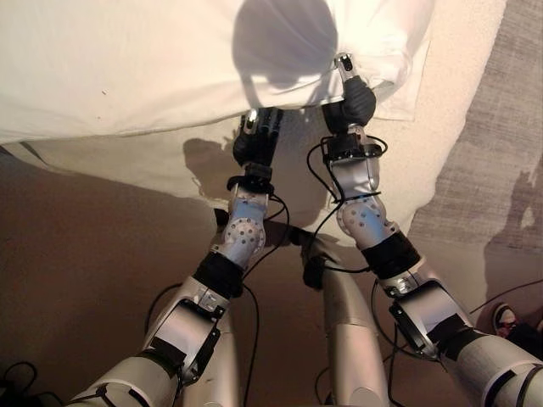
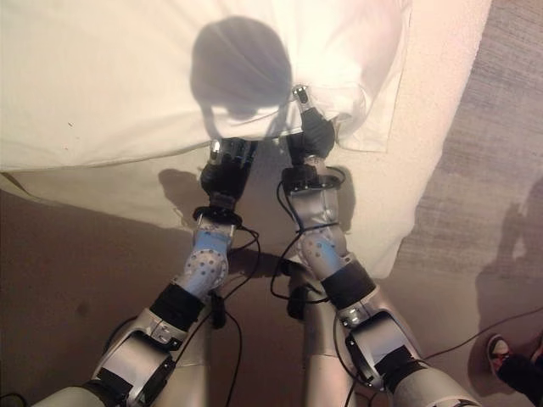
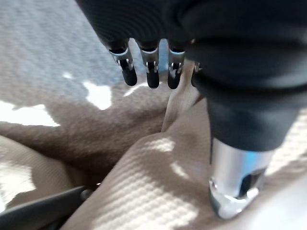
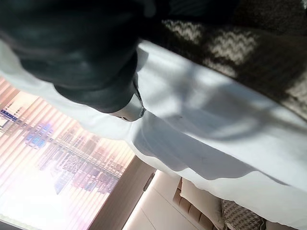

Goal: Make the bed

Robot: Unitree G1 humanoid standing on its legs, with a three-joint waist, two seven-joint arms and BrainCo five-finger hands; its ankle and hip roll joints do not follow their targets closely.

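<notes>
The white sheet (image 1: 127, 68) covers the bed from about nine o'clock across to one o'clock in the head views, its near edge running slantwise over the cream mattress cover (image 1: 110, 161) that shows below it.

The left hand (image 1: 259, 136) sits near the middle of the head views at the sheet's near edge, over the cream cover. In its own wrist view its fingers (image 3: 152, 72) hang straight and relaxed above the textured cream fabric (nothing is pinched between them), with the thumb (image 3: 235, 191) standing apart.

Just beside it, toward one o'clock, the right hand (image 1: 352, 93) reaches up to the sheet's edge, with one silver finger showing on top of the white cloth. The rest of its fingers are hidden under the sheet, and it grips the cloth. Its wrist view shows the white sheet draped close across the dark cover.

At three o'clock lies a grey rug (image 1: 509, 153), and at about four o'clock a person's foot (image 1: 506, 319) in a sneaker stands on the floor (image 1: 76, 280).
</notes>
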